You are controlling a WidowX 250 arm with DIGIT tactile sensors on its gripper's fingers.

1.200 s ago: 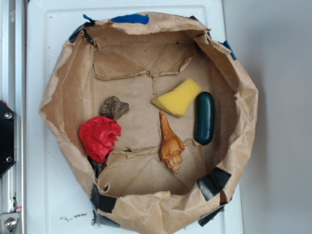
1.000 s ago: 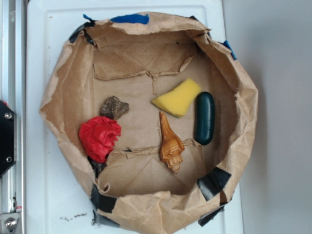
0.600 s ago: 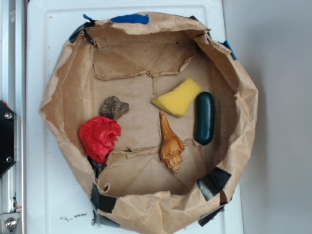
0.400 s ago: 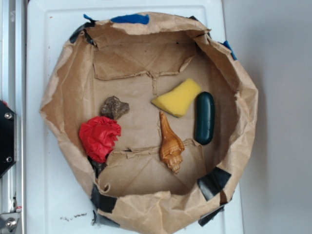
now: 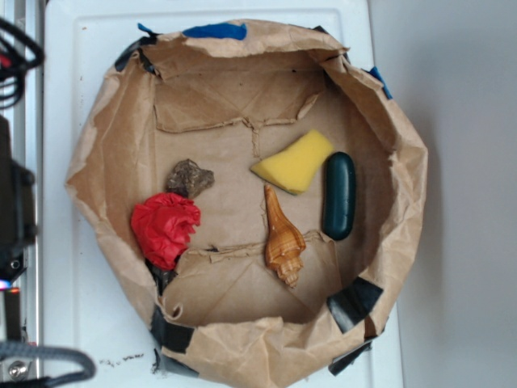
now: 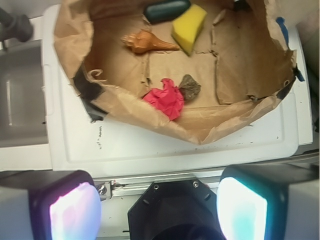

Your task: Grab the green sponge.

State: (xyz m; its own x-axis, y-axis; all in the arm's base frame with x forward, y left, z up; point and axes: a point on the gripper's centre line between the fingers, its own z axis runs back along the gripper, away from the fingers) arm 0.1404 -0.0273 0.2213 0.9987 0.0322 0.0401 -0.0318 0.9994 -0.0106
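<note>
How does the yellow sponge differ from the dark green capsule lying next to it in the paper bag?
The sponge is bright yellow and matte; the capsule is dark green and glossy. The sponge is an angular wedge with flat faces; the capsule is a rounded oblong. The sponge lies diagonally in the exterior view, the capsule runs nearly straight up and down the frame. Both rest on the floor of the paper bag, side by side, untouched by the gripper.
</note>
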